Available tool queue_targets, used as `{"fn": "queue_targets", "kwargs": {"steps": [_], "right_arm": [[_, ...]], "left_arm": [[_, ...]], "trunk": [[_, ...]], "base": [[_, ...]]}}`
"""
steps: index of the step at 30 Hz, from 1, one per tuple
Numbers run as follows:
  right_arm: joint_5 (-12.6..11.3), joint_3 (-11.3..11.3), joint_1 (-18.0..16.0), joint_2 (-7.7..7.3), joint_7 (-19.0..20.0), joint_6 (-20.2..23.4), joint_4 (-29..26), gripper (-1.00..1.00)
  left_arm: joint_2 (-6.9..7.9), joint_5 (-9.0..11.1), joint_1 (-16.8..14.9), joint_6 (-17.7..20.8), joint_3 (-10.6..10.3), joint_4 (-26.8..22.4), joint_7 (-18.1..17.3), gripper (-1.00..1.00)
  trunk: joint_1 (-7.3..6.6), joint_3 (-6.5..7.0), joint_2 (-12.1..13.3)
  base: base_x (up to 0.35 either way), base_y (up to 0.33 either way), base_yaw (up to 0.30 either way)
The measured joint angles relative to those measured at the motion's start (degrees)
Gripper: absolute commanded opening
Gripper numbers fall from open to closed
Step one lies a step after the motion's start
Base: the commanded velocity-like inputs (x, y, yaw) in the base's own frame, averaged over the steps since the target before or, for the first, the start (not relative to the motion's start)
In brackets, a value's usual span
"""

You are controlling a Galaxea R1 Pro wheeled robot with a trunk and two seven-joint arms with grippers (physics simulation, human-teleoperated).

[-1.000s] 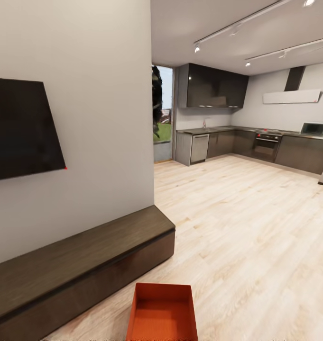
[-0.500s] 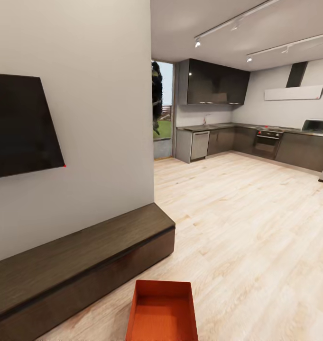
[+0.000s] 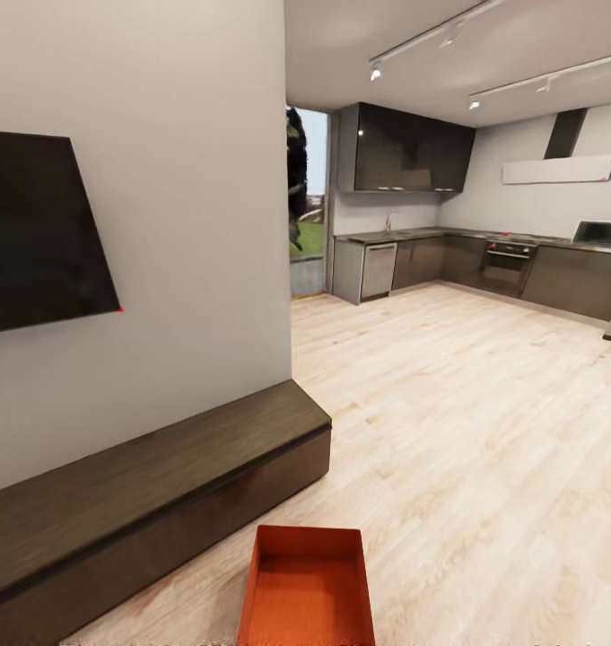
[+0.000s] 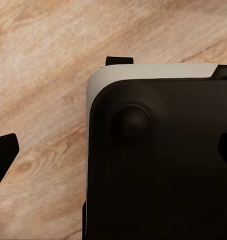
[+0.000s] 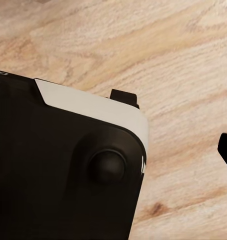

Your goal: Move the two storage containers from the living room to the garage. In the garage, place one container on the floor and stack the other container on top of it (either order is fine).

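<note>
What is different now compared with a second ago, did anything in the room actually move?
Nothing in the room moved; the camera did. The whole head view drifted, tilting slightly: the TV and ceiling lights sit a little higher in the picture, and so does the kitchen counter. The orange-red storage container lies on the wood floor beside the dark low cabinet as before. Nothing was grasped or released.

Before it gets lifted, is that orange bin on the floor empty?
Empty: the storage container sits upright, its bare orange bottom showing.
</note>
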Motion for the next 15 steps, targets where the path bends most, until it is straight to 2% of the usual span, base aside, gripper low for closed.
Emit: {"fn": "queue_targets", "kwargs": {"steps": [15], "right_arm": [[-0.1,-0.1,0.0,-0.04,0.0,0.0,0.0,1.0]], "left_arm": [[0.0,0.0,0.0,0.0,0.0,0.0,0.0,1.0]], "trunk": [[0.0,-1.39,0.0]], "base": [[0.0,0.0,0.0]]}}
